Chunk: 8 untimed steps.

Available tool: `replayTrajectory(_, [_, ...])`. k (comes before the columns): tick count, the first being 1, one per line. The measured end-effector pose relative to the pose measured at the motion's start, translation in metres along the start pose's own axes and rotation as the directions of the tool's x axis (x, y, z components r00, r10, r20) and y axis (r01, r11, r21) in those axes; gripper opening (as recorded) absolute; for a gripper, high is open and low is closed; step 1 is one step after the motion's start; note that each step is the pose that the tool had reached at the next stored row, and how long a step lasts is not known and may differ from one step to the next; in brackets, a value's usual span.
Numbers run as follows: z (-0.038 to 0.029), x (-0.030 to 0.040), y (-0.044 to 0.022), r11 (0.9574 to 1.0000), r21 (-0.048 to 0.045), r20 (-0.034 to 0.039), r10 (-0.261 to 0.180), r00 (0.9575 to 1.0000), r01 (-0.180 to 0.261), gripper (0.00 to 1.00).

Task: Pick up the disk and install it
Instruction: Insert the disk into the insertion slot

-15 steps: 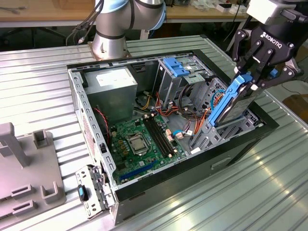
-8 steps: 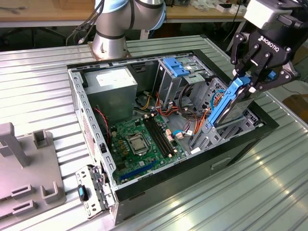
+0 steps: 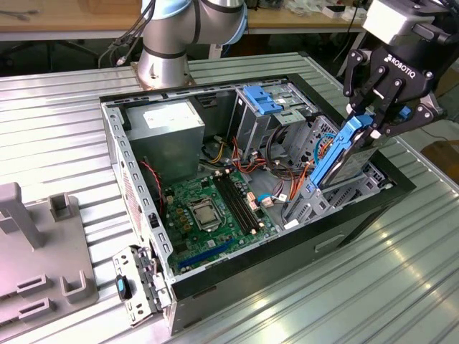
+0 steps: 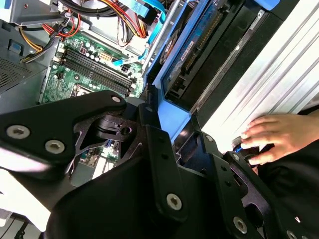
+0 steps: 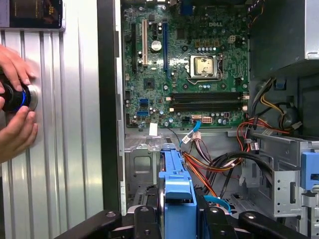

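The disk (image 3: pixel 343 156), a dark drive in bright blue carrier rails, hangs tilted over the open computer case (image 3: pixel 136 193) at the exterior view's right. Its lower end reaches the grey drive cage (image 3: pixel 307 204) near the case's front wall. My black gripper (image 3: pixel 368 127) is shut on the disk's upper end. In the first wrist view the blue carrier (image 5: pixel 177 191) sits between my fingers (image 5: pixel 144 221), with the cage below it. The second wrist view shows the disk's (image 4: pixel 192 55) dark underside along the case edge.
Inside the case lie the green motherboard (image 3: pixel 208 208), orange and red cables (image 3: pixel 251 161), a grey box with a white label (image 3: pixel 168 122) and a light-blue latch plate (image 3: pixel 262 99). A person's hands (image 5: pixel 15 132) hold a black knob (image 5: pixel 20 98) on the ribbed table beside the case.
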<state>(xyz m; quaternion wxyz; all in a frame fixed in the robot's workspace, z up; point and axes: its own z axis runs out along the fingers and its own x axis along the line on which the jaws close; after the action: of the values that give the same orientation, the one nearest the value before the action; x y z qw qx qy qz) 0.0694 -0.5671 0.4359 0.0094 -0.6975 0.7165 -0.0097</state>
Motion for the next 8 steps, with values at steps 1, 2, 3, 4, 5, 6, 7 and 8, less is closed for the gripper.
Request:
replayTrajectory(1, [0.0000,0.0000,0.0000,1.0000,0.0000,0.0000,0.000,1.0000,0.000,0.37])
replayTrajectory(2, [0.0001,0.0000,0.0000,1.0000,0.0000,0.0000,0.000,1.0000,0.000,0.37])
replayTrajectory(3, [0.0004,0.0000,0.0000,1.0000,0.0000,0.0002,0.000,1.0000,0.000,0.37])
replayTrajectory(4, [0.0011,0.0000,0.0000,1.0000,0.0000,0.0003,0.000,1.0000,0.000,0.37])
replayTrajectory(5, [0.0025,0.0000,0.0001,1.0000,0.0000,0.0001,0.000,1.0000,0.000,0.37])
replayTrajectory(6, [0.0035,0.0000,0.0001,1.0000,0.0000,0.0001,0.000,1.0000,0.000,0.37])
replayTrajectory(7, [0.0041,0.0000,0.0001,1.0000,0.0000,0.0001,0.000,1.0000,0.000,0.37])
replayTrajectory(8, [0.0052,0.0000,0.0002,1.0000,0.0000,0.0001,0.000,1.0000,0.000,0.37])
